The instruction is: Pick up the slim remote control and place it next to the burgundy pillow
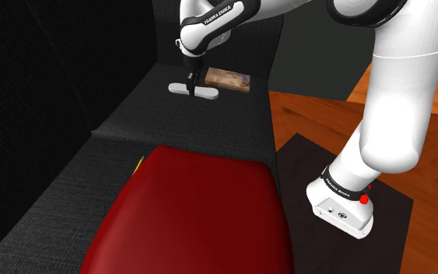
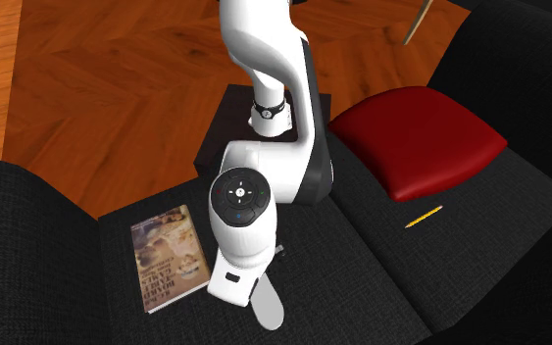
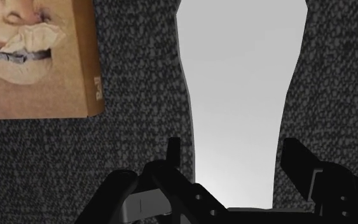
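Hand (image 3: 233, 146) spread astride pale grey remote (image 3: 238, 83), book (image 3: 37, 57) beside it, dark woven sofa (image 3: 139, 76), burgundy pillow (image 1: 201, 210), wood floor (image 2: 117, 78)

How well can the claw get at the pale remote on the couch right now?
Probably yes, easily. The open claw hangs right over the remote, a finger on each side, with nothing lying on it. The book sits off to one side, clear of the claw.
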{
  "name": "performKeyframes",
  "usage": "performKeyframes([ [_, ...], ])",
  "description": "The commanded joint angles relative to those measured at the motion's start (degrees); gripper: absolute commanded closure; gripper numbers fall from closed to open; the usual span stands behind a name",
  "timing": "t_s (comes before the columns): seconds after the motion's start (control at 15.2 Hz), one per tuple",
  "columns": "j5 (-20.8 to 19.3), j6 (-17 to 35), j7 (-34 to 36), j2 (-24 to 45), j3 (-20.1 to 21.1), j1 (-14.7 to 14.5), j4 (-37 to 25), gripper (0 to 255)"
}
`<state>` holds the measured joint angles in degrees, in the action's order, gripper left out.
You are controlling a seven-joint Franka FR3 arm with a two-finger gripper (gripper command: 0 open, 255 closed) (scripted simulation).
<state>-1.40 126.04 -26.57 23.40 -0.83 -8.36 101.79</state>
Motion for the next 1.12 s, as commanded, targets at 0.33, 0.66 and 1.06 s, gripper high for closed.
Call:
performKeyframes([
  [0.33, 0.0, 0.0, 0.0, 0.0, 0.0, 0.0, 0.0, 255],
  [0.66, 0.0, -1.3, 0.0, -0.7, 0.0, 0.0, -0.5, 255],
  [1.06, 0.0, -5.1, -0.1, -2.7, 0.0, 0.0, -2.4, 255],
])
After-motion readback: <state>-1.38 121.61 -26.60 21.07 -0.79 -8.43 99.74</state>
